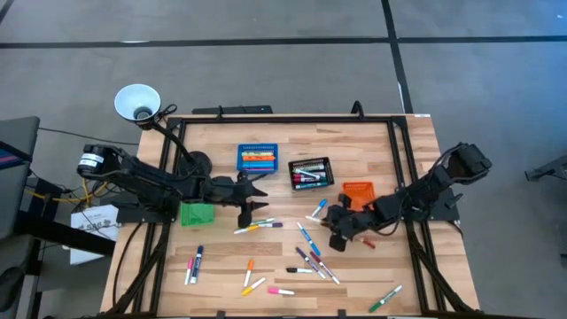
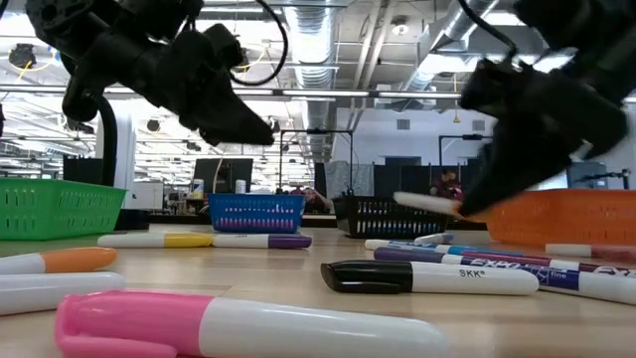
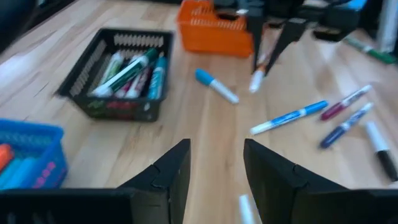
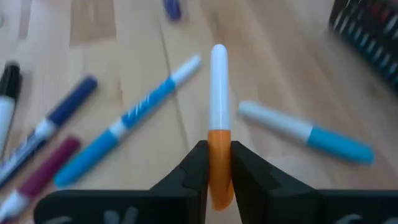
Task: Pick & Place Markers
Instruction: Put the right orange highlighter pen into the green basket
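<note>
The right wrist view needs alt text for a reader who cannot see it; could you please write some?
The right gripper is shut on an orange-capped marker with a white barrel pointing away from the camera, above a wooden table. Blue, purple and black markers lie loose on the wood around it.

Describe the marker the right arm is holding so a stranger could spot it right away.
Start at the orange bin near the table's right side. Just in front of it is the right pincer, shut on a white marker with an orange cap. It is the only marker lifted off the wood.
</note>
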